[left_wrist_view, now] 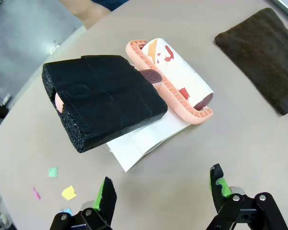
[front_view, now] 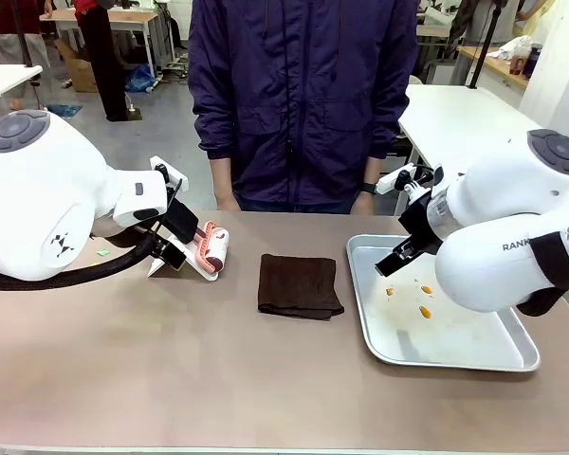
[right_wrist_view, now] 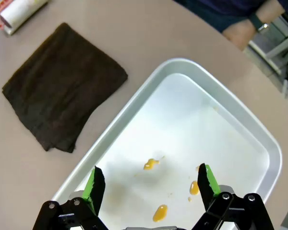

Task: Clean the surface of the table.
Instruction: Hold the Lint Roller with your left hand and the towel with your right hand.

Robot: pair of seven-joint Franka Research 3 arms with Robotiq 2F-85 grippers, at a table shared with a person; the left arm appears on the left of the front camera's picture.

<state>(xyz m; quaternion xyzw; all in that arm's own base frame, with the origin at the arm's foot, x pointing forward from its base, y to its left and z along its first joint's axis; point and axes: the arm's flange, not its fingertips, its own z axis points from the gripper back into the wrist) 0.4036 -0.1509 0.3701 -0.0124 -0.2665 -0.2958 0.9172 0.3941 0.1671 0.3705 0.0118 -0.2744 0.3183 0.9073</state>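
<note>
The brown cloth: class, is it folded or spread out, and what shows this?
Folded. The cloth lies flat on the table as a thick, compact rectangle, with layered edges at one corner.

We cannot see the handle of the lint roller [left_wrist_view: 177, 76]: a black foam block [left_wrist_view: 103, 98] covers it. The dark cloth [left_wrist_view: 264, 52] is cut by the left wrist view's right edge. The right arm [front_view: 512, 237] hides 1 far corner of the tray [front_view: 455, 363]. Coloured scraps [left_wrist_view: 68, 192] on the table [left_wrist_view: 230, 153] are small pieces of paper.
</note>
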